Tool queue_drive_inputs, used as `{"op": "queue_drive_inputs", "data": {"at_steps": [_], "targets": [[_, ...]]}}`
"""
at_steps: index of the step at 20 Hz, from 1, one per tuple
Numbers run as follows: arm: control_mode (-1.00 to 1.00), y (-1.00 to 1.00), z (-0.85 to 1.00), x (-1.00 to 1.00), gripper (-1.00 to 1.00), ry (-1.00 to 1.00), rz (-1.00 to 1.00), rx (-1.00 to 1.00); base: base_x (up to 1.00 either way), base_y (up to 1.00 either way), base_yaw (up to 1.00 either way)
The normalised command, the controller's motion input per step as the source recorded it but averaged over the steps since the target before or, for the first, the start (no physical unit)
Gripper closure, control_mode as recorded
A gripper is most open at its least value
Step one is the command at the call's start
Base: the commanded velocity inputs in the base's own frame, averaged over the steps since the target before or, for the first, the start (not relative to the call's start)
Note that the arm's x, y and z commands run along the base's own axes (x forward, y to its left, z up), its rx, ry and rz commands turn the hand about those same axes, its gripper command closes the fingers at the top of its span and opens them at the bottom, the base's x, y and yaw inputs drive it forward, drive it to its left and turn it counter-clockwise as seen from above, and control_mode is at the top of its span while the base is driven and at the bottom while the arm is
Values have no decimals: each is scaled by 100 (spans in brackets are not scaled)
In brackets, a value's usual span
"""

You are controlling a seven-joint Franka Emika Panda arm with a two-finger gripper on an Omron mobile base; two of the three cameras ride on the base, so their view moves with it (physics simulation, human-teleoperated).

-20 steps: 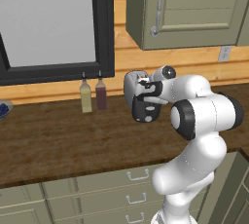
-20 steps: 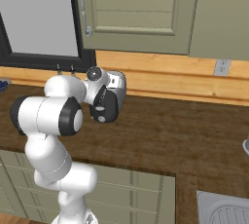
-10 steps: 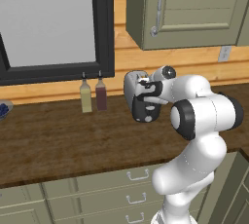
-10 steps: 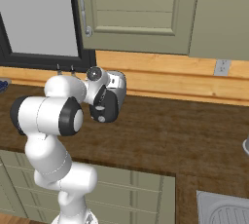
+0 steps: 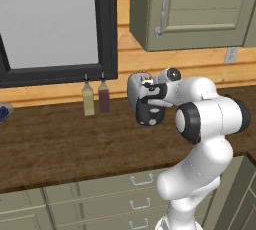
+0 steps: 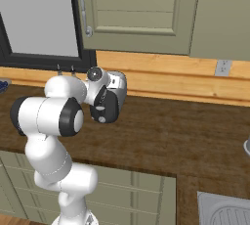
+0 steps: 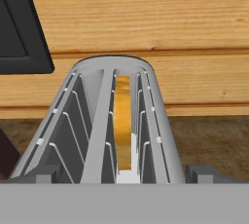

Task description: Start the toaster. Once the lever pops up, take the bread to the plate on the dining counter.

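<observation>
You see the toaster [image 5: 134,90] at the far side of a dark wood counter [image 5: 60,139], close to the wooden wall [image 5: 65,93]. In the left base view the arm [image 5: 210,119] covers most of it, so only its silver-grey left part shows, together with the black end panel [image 5: 150,111] that faces you. In the right base view the toaster [image 6: 117,83] shows to the right of the arm, again with its black end panel [image 6: 106,106] turned toward the near side. I cannot make out the lever on this panel.

In the hand view you look along the top of the toaster [image 7: 92,121], which has two long slots. The bread [image 7: 123,121] stands in the right slot; you see its golden face and a pale edge low down. The left slot [image 7: 73,130] shows only its wire guides.

The gripper [image 7: 121,175] is above the near end of the toaster. Its two finger tips [image 7: 204,173] show at the bottom of the hand view, one far left and one far right, so the jaws are wide apart and hold nothing.

To the left of the toaster, two small bottles [image 5: 95,96] stand side by side against the wall, under a black window frame [image 5: 106,29]. Olive-green cabinets [image 6: 141,13] hang above the counter, and olive-green drawers [image 5: 100,194] are below it. At the far right of the right base view you see a corner of a sink [image 6: 224,212].
</observation>
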Motion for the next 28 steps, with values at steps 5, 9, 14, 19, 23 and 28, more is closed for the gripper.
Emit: {"op": "queue_drive_inputs", "data": {"at_steps": [5,9,14,19,23,28], "targets": [[-100,0,0,0,-100,0,0,0,0,0,0],[-100,0,0,0,-100,0,0,0,0,0,0],[-100,0,0,0,-100,0,0,0,0,0,0],[-100,0,0,0,-100,0,0,0,0,0,0],[-100,0,0,0,-100,0,0,0,0,0,0],[-100,0,0,0,-100,0,0,0,0,0,0]]}}
